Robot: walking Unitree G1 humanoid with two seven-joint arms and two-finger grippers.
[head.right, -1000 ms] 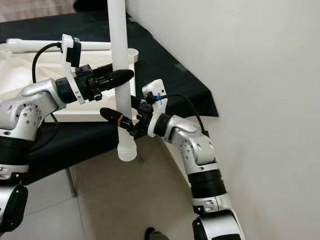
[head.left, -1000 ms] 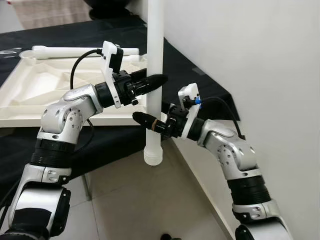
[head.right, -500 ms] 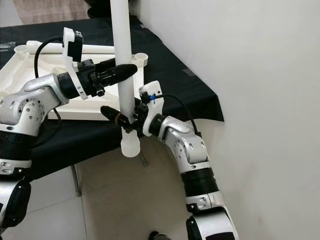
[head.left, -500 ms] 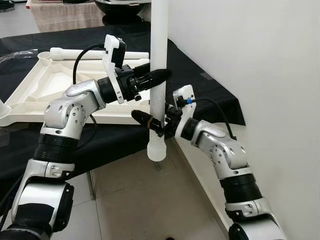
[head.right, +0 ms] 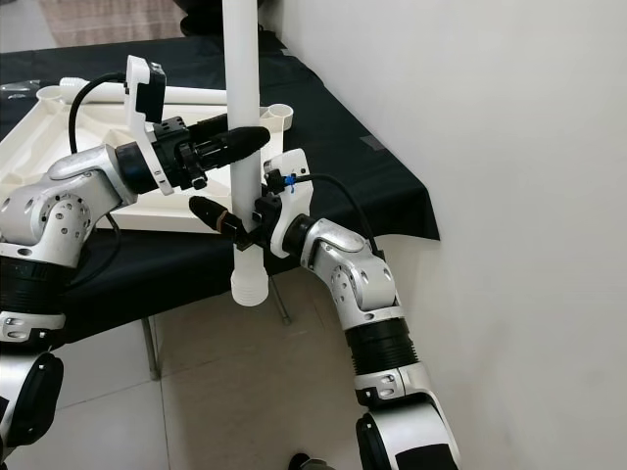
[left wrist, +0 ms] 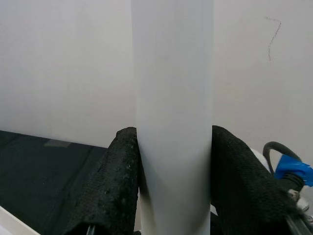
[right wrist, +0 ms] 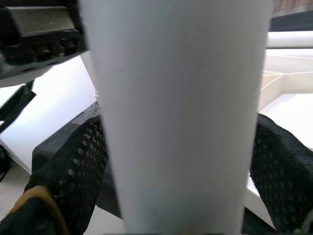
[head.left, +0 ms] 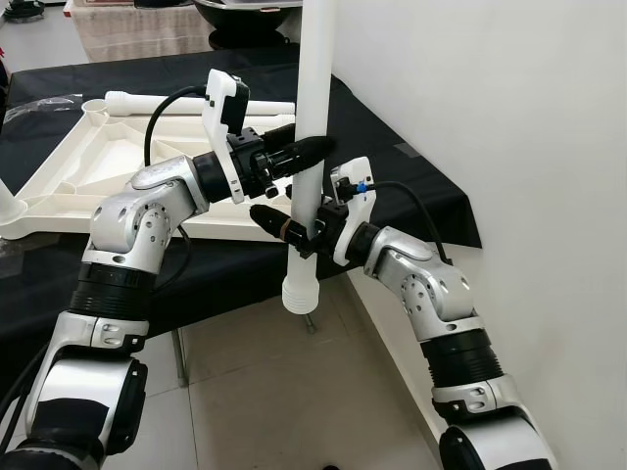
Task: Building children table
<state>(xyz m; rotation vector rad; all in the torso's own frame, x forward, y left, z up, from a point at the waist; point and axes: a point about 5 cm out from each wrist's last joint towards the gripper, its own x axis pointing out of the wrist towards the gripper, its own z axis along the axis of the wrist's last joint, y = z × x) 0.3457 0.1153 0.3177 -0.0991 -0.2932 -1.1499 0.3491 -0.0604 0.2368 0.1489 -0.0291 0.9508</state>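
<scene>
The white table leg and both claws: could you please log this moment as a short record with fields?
held part: white table leg, upright, ribbed end down above the floor
left claw: shut on the leg, higher grip
right claw: shut on the leg, lower grip, near the ribbed end
tabletop: white, lying underside up on the black-covered table
second leg: lying along the tabletop's far edge
surroundings: white wall on the robot's right

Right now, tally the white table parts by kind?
Table legs: 3, one upright held by left claw and right claw, one lying beyond the tabletop, one standing at its near left corner.
Tabletop: 1, upside down.
Total: 4.
</scene>
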